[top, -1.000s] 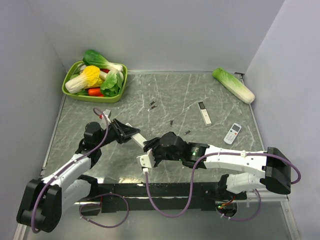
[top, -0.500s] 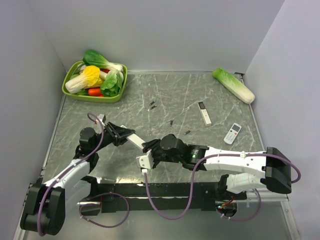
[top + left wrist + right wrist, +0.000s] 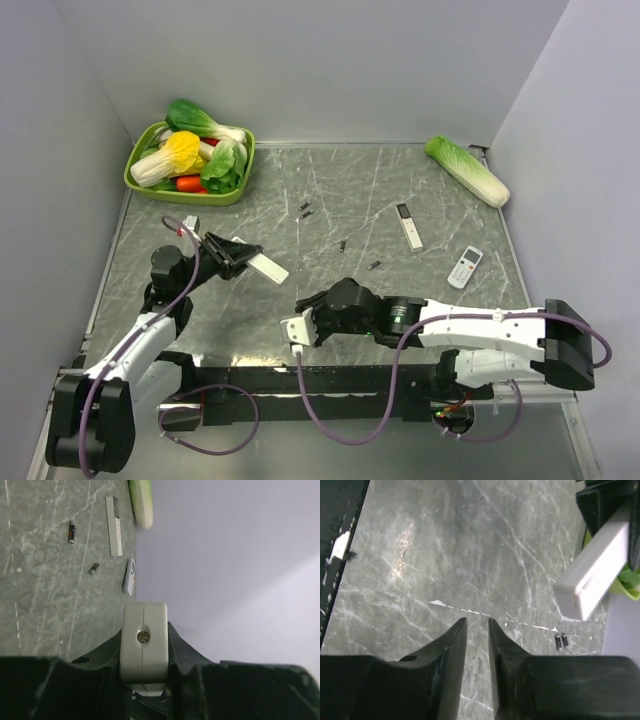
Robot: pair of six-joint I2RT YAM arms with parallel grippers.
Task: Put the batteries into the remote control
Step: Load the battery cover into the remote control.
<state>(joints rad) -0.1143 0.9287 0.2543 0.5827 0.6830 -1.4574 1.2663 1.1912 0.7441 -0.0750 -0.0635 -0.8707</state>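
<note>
My left gripper is shut on the long white remote control and holds it above the table at the left; its end face with a screw shows at the lower middle of the left wrist view. My right gripper hangs low near the front edge, to the right of the remote and apart from it. In the right wrist view its jaws stand a narrow gap apart with nothing between them, and the remote shows at the upper right. Two batteries lie mid-table, also in the left wrist view.
A pair of dark cells lies further back, also in the right wrist view. A white remote with a black end and a short buttoned remote lie at the right. A green vegetable tray is back left, a cabbage back right.
My left gripper has drawn back to the left with the remote. My right gripper has come away from the remote and moved toward the front edge.
</note>
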